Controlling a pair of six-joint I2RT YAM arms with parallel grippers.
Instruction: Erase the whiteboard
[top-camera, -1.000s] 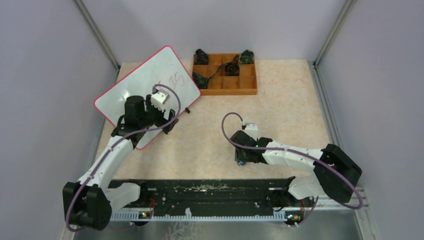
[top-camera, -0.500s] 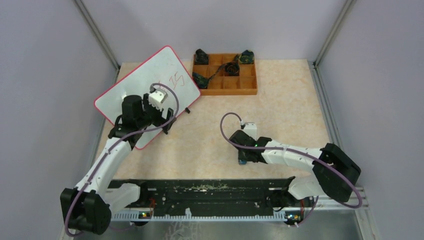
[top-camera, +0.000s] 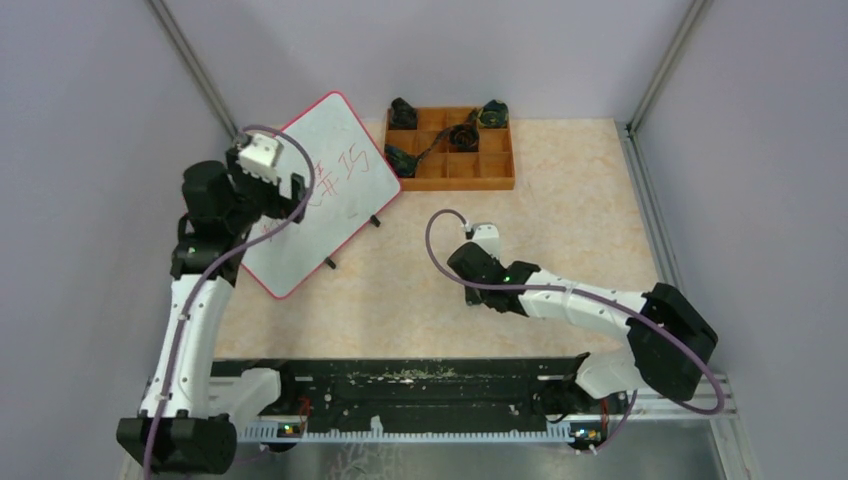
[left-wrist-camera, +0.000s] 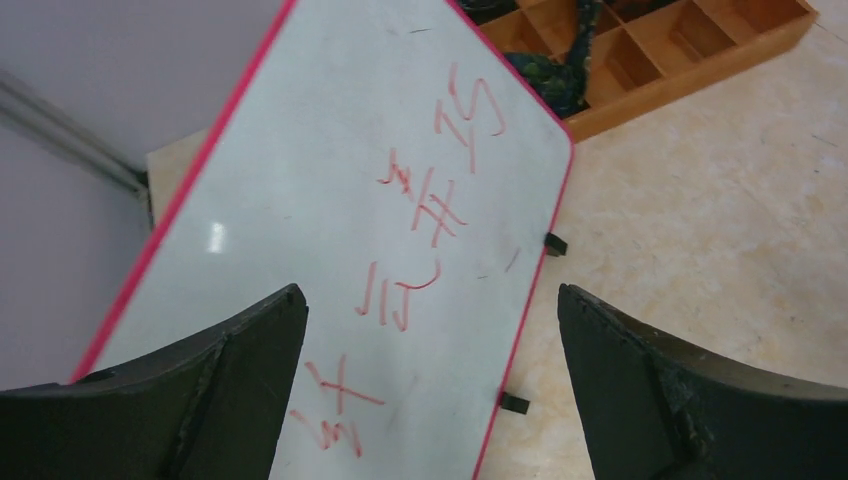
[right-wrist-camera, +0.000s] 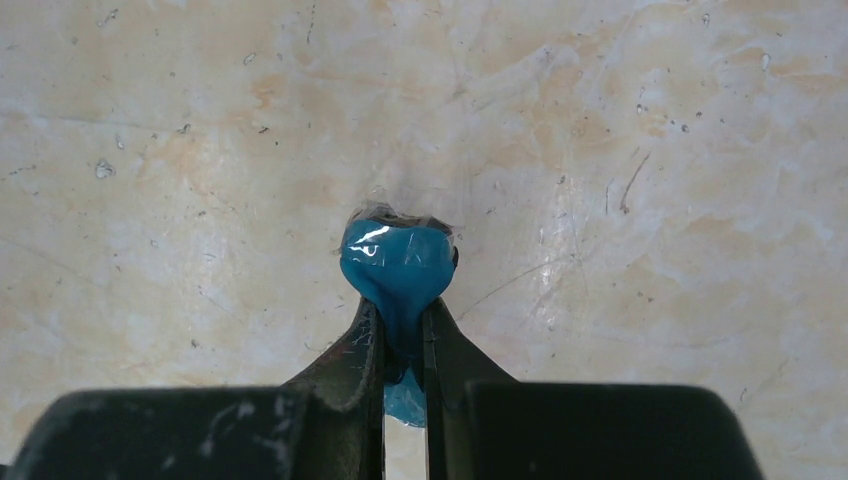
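Right wrist view has my right gripper (right-wrist-camera: 402, 315) clamped on a soft blue eraser (right-wrist-camera: 398, 262). Meanwhile my left gripper (left-wrist-camera: 430, 298) hangs, jaws spread wide, over the whiteboard (left-wrist-camera: 320, 170), far left, red writing (left-wrist-camera: 432, 212) untouched. I'd bring the eraser over flat, pressing lightly.

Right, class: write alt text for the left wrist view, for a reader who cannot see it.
A whiteboard with a thin red rim, covered in red handwriting, sits askew on a beige table. The left gripper, wide open and empty, frames it from the bottom edge. A brown compartmented tray sits beside the board's far corner.
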